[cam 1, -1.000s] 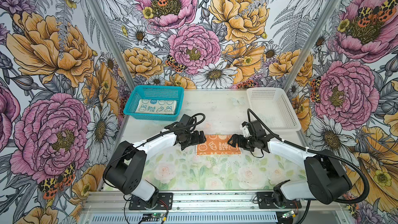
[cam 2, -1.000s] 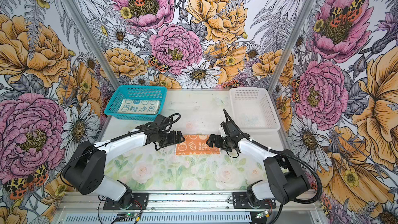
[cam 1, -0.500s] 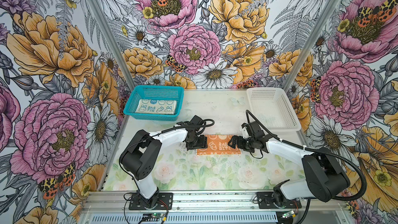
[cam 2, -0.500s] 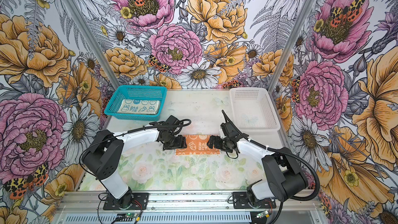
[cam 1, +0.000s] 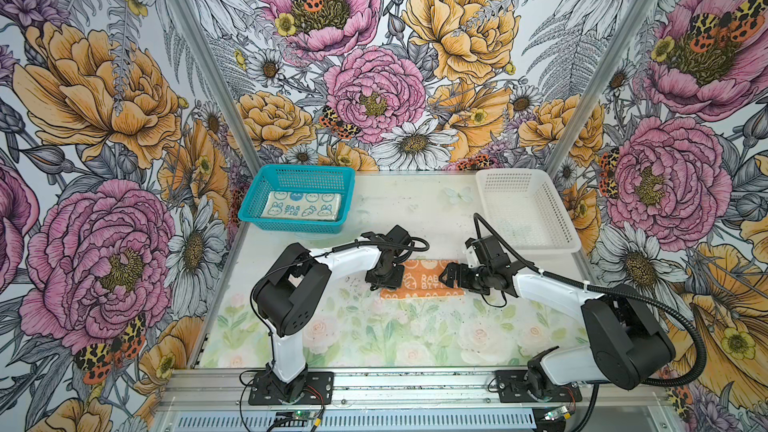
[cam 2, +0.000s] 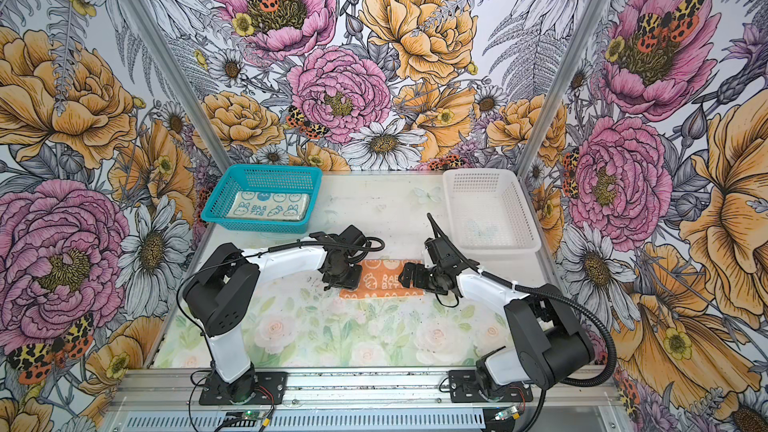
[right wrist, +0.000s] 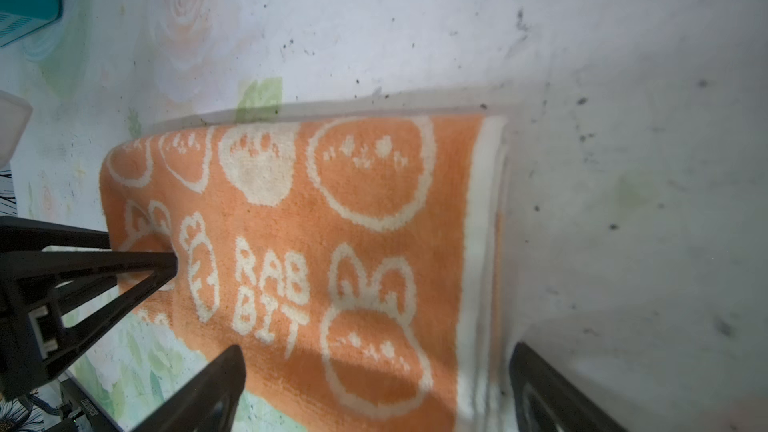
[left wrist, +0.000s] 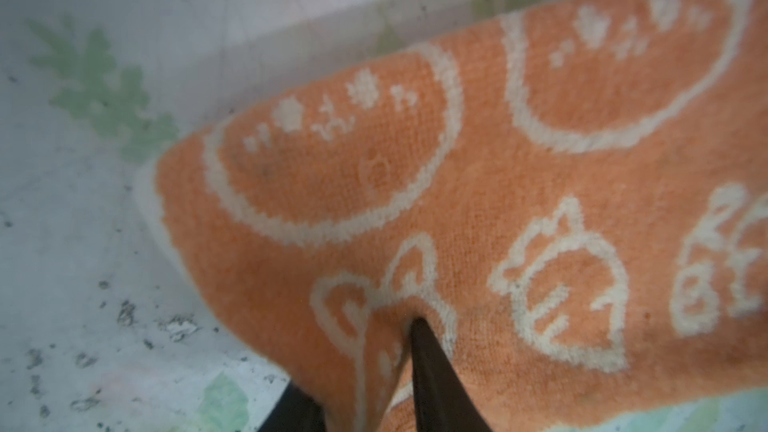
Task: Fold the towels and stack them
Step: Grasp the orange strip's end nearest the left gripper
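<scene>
An orange towel with white bunnies and "RABBIT" lettering lies folded into a strip at mid-table in both top views. My left gripper points down on its left end. In the left wrist view its fingers are shut on a pinched ridge of the orange cloth. My right gripper stands open over the right end, its fingers set either side of the white hem. A folded cream towel with blue bunnies lies in the teal basket.
A white mesh basket stands at the back right, close behind my right arm. The teal basket sits at the back left. The floral mat covers the table in front of the towel.
My left gripper has swung right onto the towel's left end and closed on the cloth. The right gripper has stayed open at the right end.
</scene>
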